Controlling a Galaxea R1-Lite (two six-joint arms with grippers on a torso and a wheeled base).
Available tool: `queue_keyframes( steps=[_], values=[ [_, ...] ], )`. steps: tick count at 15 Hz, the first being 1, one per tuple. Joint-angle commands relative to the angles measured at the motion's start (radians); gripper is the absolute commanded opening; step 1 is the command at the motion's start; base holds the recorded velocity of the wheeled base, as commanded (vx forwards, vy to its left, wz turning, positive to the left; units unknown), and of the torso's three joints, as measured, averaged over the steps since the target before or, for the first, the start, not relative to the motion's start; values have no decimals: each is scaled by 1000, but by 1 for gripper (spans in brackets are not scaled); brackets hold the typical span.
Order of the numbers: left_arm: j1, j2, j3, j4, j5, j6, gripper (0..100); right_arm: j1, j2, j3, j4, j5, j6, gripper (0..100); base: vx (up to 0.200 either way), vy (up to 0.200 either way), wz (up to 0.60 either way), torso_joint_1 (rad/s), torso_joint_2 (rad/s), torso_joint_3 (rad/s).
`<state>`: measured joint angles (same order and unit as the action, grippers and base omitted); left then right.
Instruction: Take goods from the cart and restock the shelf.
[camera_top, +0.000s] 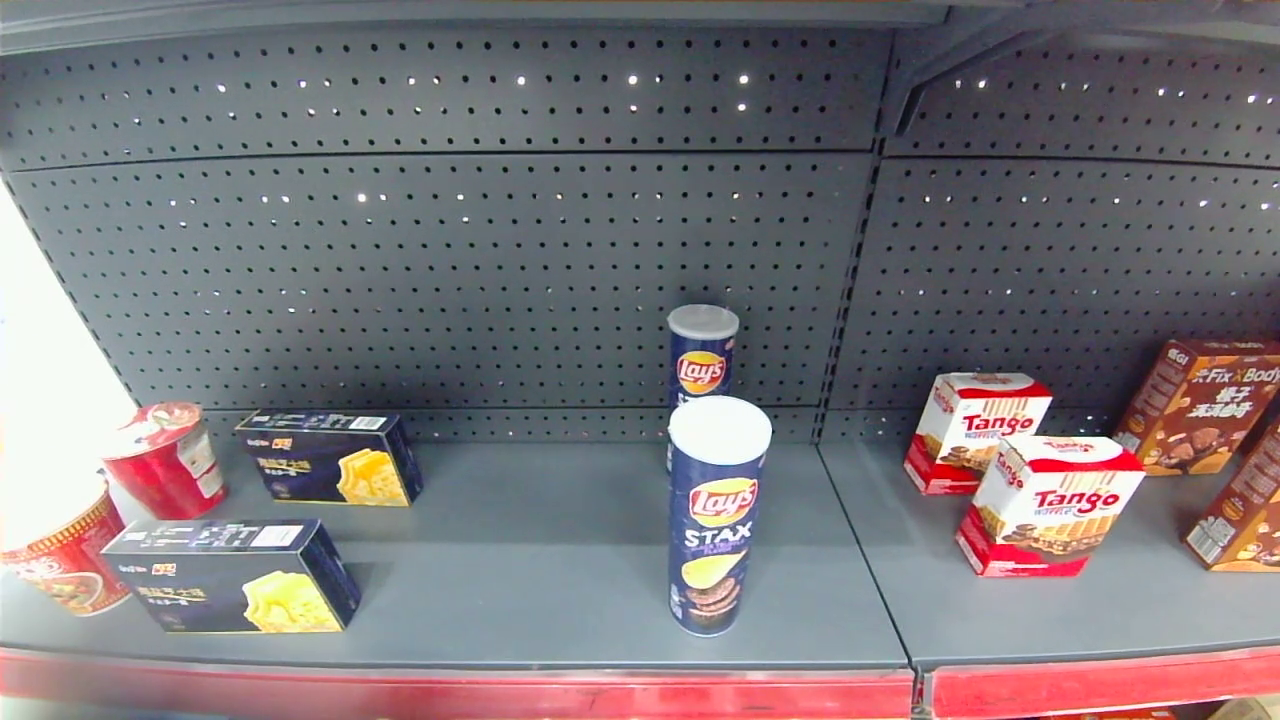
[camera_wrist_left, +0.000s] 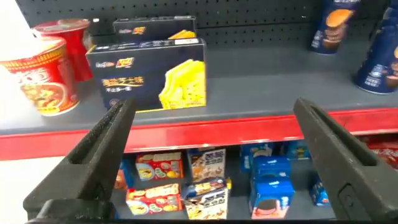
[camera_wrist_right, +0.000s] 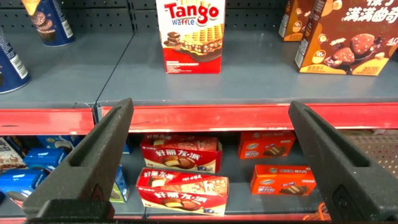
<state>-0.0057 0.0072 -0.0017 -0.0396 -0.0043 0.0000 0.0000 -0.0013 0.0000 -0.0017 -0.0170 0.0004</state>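
Observation:
Two blue chip cans stand on the grey shelf (camera_top: 520, 570), one at the front (camera_top: 716, 515) and one behind it (camera_top: 701, 352) by the back panel. Left of them lie two dark blue boxes (camera_top: 240, 577) (camera_top: 335, 458) and two red cups (camera_top: 165, 458) (camera_top: 50, 540). Red-and-white waffle boxes (camera_top: 1050, 505) (camera_top: 975, 415) and brown boxes (camera_top: 1200, 392) stand on the right section. My left gripper (camera_wrist_left: 214, 124) hangs open and empty before the shelf's red front edge (camera_wrist_left: 217, 134), facing a dark blue box (camera_wrist_left: 149, 74). My right gripper (camera_wrist_right: 211, 124) is open and empty below a waffle box (camera_wrist_right: 191, 34).
A lower shelf holds colourful snack packs (camera_wrist_left: 180, 180) under the left gripper and red and orange boxes (camera_wrist_right: 183, 168) under the right one. The perforated back panel (camera_top: 450, 250) closes the shelf behind. Free shelf room lies between the dark boxes and the cans.

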Motion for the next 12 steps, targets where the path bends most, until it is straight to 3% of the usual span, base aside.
queue_keyframes(
  steps=[1,4,12],
  values=[
    [1,4,-6,66,105,-2,100,0,1,0,0,0,1,100,0,0,0,0,0,0],
    [1,4,2,40,38,-3,100,0,1,0,0,0,1,100,0,0,0,0,0,0],
    [1,4,0,40,21,-2,100,0,1,0,-1,11,-7,100,0,0,0,0,0,0]
  ],
)
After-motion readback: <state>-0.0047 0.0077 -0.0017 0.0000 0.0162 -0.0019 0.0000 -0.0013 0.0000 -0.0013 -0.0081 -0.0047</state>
